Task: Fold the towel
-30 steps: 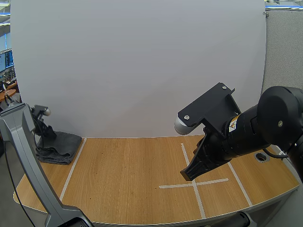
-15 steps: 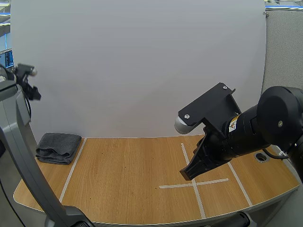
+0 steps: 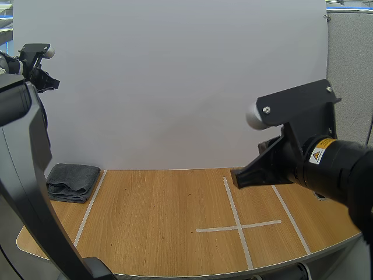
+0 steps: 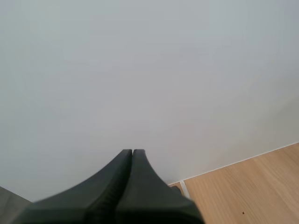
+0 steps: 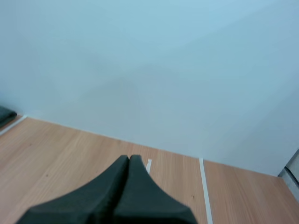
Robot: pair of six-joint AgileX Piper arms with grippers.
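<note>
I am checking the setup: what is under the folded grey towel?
The folded grey cloth towel lies on the light wooden table. Whether anything hides beneath it cannot be seen.

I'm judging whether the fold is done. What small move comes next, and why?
Probably park both arms: the towel lies folded at the left end of the table, and the left gripper and right gripper are shut, empty, clear of it.

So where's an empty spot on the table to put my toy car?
The biggest bare patch of the table lies between the left tape line and the tape cross. The towel fills the far left corner, and the right pincer hangs by the cross's far end.
</note>
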